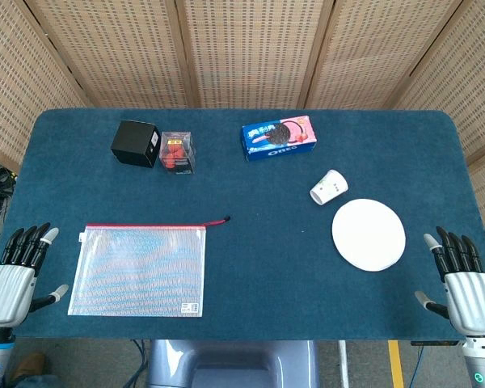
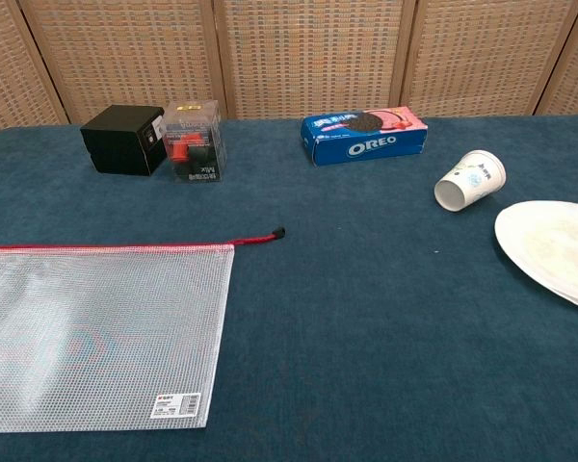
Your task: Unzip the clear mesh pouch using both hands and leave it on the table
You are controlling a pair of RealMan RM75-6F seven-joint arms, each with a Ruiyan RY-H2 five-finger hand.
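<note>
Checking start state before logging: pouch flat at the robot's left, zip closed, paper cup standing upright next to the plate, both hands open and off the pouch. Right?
One error: the paper cup is not upright; it lies tipped on its side beside the plate, clearest in the chest view. The rest holds: the pouch lies flat, zipped, and the left hand and right hand are open, clear of it.

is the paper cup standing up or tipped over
Tipped over: the paper cup lies on its side on the table, its open mouth facing the camera in chest view.
</note>
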